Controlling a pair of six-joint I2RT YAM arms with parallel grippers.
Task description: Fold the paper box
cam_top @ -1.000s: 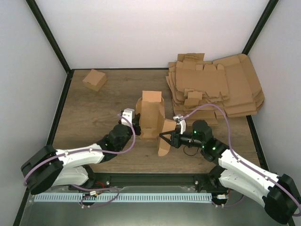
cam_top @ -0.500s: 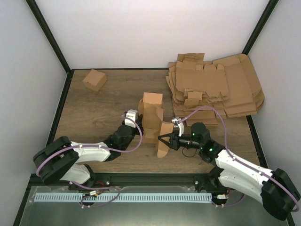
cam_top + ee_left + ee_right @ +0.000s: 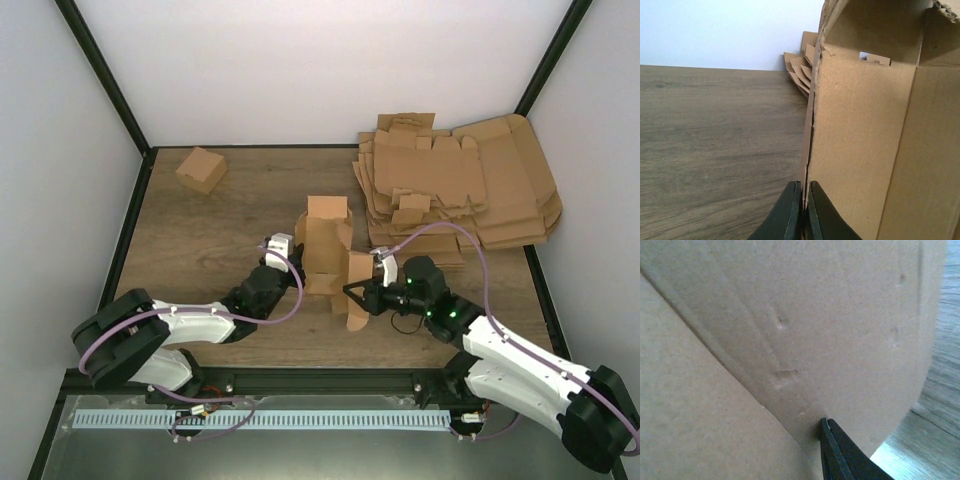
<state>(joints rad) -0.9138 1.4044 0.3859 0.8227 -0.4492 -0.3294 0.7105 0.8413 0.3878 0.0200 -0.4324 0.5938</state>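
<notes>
Brown paper box point(image 3: 323, 238), plain, left tool point(image 3: 804, 190) clamped

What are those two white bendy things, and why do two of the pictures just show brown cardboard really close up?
Those are two robot arms. Each one ends in a two-finger pincher called a gripper. The big picture comes from a camera high above, looking down at the wooden table. The other two come from little cameras on the arms' wrists, so they see the cardboard from very close.

In the middle stands the paper box, only partly folded. The left gripper pinches the edge of its left wall. The right gripper pinches a loose flap on its right side. At the back left sits a small finished box. At the back right lies a pile of flat cardboard blanks.
</notes>
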